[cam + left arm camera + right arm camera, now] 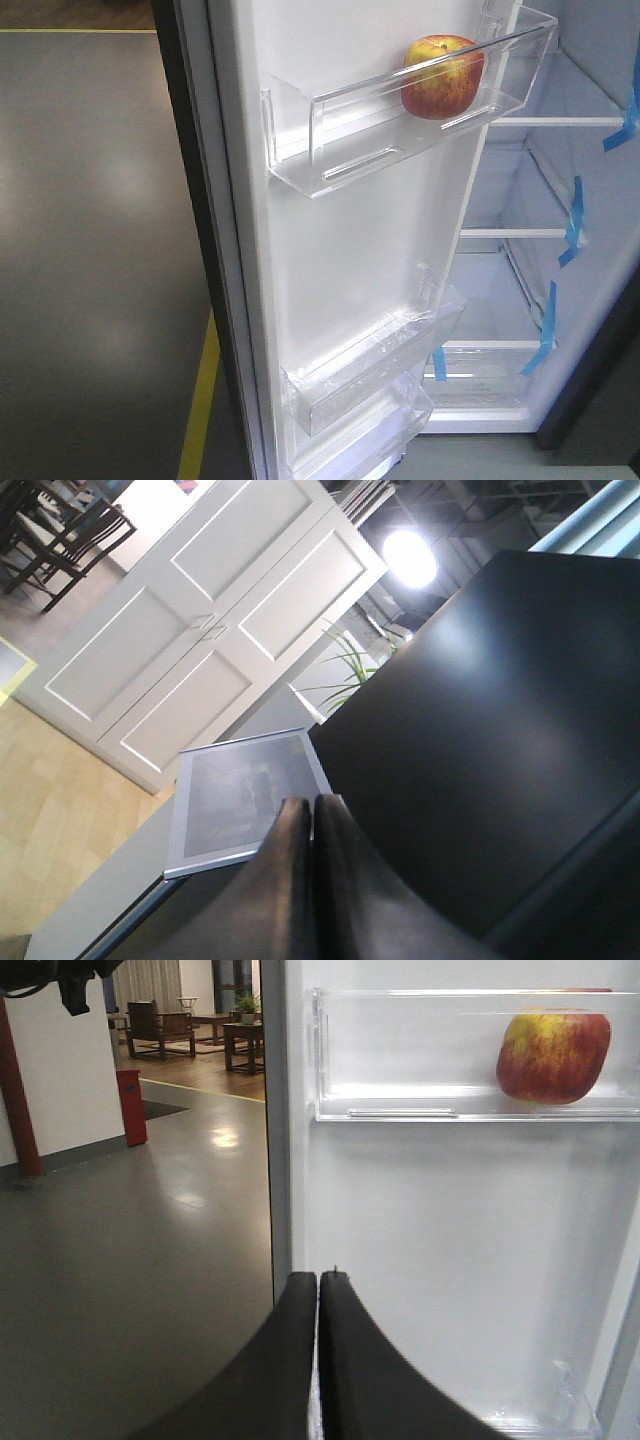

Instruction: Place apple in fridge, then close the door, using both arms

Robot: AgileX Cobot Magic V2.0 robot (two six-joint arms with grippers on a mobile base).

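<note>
The red and yellow apple (pixel 441 77) rests in the top clear bin (pixel 330 150) on the white inner side of the open door (pixel 350 260); it shows too in the right wrist view as the apple (pixel 552 1056) at upper right. The fridge (pixel 545 190) stands open behind, with white shelves and blue tape. My right gripper (pixel 319 1278) is shut and empty, held well back from the door's inner face, below and left of the apple. My left gripper (pixel 312 803) is shut and empty, against a dark grey surface (pixel 480 730). Neither arm shows in the front view.
A grey floor (pixel 100 250) with a yellow line (pixel 200 400) lies left of the door. Lower clear bins (pixel 370 370) hang on the door. A framed panel (pixel 240 790) and white cabinet doors (pixel 210 620) lie beyond my left gripper. Chairs and tables (pixel 190 1030) stand far off.
</note>
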